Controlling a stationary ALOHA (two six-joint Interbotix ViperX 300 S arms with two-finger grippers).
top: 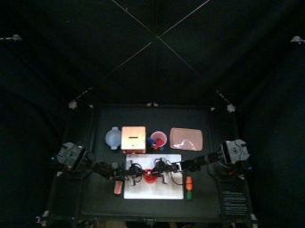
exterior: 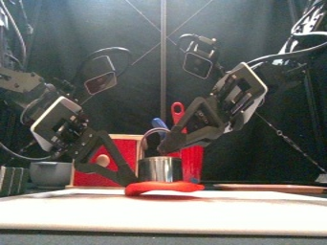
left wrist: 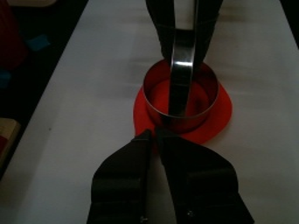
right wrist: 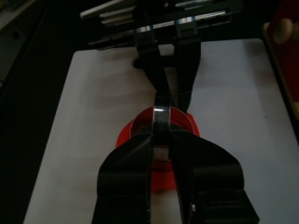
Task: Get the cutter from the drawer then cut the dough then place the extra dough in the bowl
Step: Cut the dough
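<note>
The right pincer (right wrist: 163, 115) is clamped narrowly on the wire handle of the round metal cutter (exterior: 160, 170). The cutter stands on the flat red dough disc (left wrist: 218, 122), at the middle of the white cutting board (left wrist: 93, 79) near the table's front. The left pincer (left wrist: 156, 136) has its jaws nearly together at the dough's left rim, outside the ring, seemingly pinching it. The cutting step looks to be in hand. Next, the outer dough needs peeling away and carrying to the blue-grey bowl (top: 114, 137), far left.
</note>
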